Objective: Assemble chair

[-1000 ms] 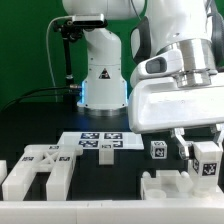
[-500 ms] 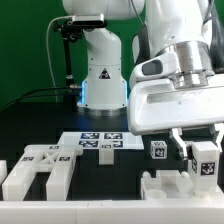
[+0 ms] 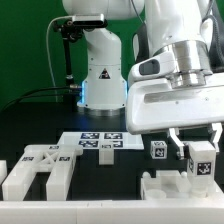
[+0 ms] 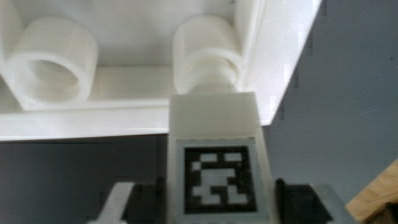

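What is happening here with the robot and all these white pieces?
The robot arm is putting a chair together from loose white parts. Its pincer grips a tagged white bar at the exterior view's right, close above a larger white part. Another chair piece and a small tagged cube lie loose on the table, near the marker board.

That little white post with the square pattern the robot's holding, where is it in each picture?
Exterior view: white post near the exterior view's right edge, low down, in the pincer.
Wrist view: the post in the central foreground, tag facing the camera.
Shared landmark: the pincer's fingers flanking it.
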Robot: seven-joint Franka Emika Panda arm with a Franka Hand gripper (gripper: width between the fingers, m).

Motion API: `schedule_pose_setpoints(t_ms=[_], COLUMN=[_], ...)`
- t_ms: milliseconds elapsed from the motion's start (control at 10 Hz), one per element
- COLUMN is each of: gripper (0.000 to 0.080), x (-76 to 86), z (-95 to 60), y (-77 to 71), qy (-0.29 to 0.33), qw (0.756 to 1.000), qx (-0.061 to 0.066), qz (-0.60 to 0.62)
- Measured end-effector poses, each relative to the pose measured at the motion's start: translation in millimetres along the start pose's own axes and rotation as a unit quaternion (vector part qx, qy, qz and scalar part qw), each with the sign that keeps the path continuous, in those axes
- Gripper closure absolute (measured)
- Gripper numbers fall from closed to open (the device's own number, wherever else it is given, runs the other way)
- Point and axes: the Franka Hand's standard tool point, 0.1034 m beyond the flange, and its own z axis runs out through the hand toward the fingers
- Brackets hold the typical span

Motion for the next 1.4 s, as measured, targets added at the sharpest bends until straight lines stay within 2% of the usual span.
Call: schedule_pose_setpoints(t_ms=[300, 500, 900, 1000, 1100, 1200, 1300, 1400], gripper=[0.0515, 0.0515, 0.0515, 0.0421, 0.0267, 0.0267, 0.0174, 0.0174], x=[-1.6, -12.2, -11.5, -12.3, -12.3, -12.3, -12.4, -12.4], z=[1.3, 9.1, 10.2, 10.6, 10.6, 10.7, 10.7, 10.7], y=[0.1, -1.7, -1.7, -1.4, -1.5, -1.5, -1.5, -1.5], qy=[-0.001, 0.013, 0.032, 0.029, 0.029, 0.029, 0.029, 0.029], qw=[1.000, 1.000, 0.999, 1.000, 1.000, 0.999, 0.999, 0.999], qx=[0.000, -0.003, -0.006, -0.006, -0.006, -0.006, -0.006, -0.006], qz=[-0.004, -0.005, -0.006, -0.007, -0.009, -0.010, -0.012, -0.014])
